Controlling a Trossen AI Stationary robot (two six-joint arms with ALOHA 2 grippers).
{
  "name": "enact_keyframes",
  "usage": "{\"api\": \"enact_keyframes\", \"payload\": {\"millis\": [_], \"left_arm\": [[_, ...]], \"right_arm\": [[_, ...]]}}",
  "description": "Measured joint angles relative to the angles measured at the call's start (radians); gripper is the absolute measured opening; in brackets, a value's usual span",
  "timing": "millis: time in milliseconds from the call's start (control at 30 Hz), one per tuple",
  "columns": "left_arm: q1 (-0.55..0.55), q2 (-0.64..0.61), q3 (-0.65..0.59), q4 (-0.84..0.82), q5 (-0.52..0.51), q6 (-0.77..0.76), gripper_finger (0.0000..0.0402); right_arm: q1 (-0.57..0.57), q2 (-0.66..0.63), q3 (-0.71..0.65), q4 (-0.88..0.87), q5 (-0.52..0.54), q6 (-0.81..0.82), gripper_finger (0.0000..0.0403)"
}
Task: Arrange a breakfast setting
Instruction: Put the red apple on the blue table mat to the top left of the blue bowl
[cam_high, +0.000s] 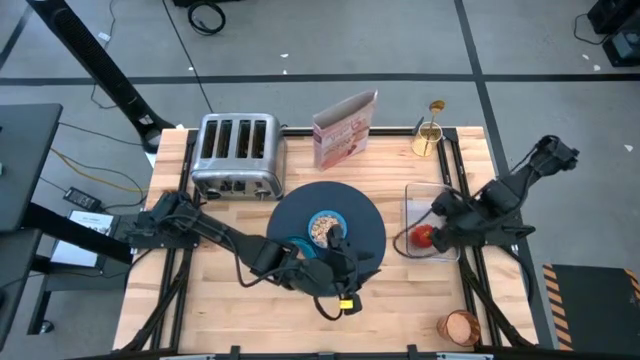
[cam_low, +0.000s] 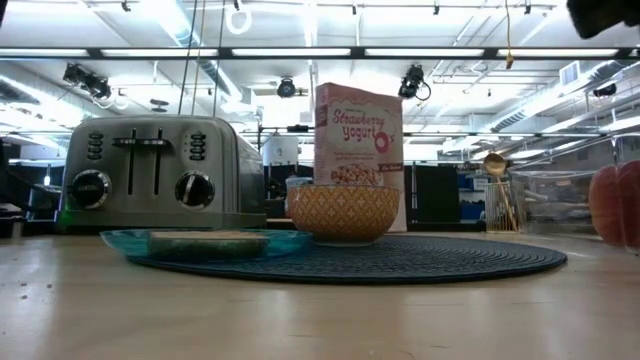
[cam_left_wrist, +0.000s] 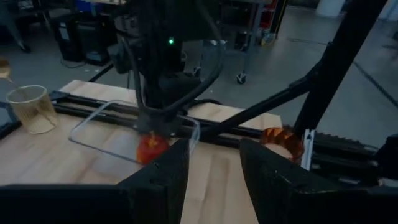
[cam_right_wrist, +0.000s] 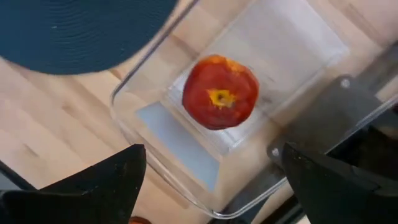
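The round dark slate-blue mat (cam_high: 355, 215) lies at the table's middle. On it stand the small blue bowl (cam_high: 325, 227), patterned amber outside in the low view (cam_low: 343, 212), and the teal plate (cam_low: 205, 243) with the toast slice (cam_low: 207, 240). The red fruit (cam_right_wrist: 219, 92) lies in a clear tray (cam_right_wrist: 186, 146) right of the mat. My right gripper (cam_right_wrist: 212, 158) hangs open above the fruit, one finger on either side and clear of it. My left gripper (cam_left_wrist: 211, 177) is open and empty over the mat's near edge (cam_high: 348, 262). The amber cup (cam_high: 461, 326) stands near right. The gold spoon (cam_high: 435, 108) stands in a glass at the far right.
A silver toaster (cam_high: 236, 155) and a pink cereal box (cam_high: 345, 130) stand along the far edge. The clear tray's walls (cam_high: 415, 195) surround the fruit. Black rails (cam_high: 470, 270) run along the table's right side. Bare wood lies in front of the mat (cam_low: 320, 310).
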Motion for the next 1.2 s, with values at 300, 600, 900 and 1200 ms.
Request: {"api": "enact_keyframes", "payload": {"millis": [300, 600, 900, 1200], "left_arm": [[0.040, -0.103, 0.000, -0.158, 0.000, 0.069, 0.0164], [0.038, -0.179, 0.000, -0.342, -0.001, 0.048, 0.0168], [0.029, -0.177, 0.000, -0.378, 0.000, 0.024, 0.0168], [0.030, -0.177, 0.000, -0.376, 0.000, 0.025, 0.0167]], "right_arm": [[-0.281, 0.050, -0.022, 0.058, -0.138, -0.186, 0.0399], [-0.387, 0.139, -0.139, 0.147, -0.202, -0.258, 0.0400], [-0.417, 0.144, -0.254, 0.295, -0.236, -0.224, 0.0400], [-0.443, 0.147, -0.348, 0.410, -0.252, -0.213, 0.0400]]}}
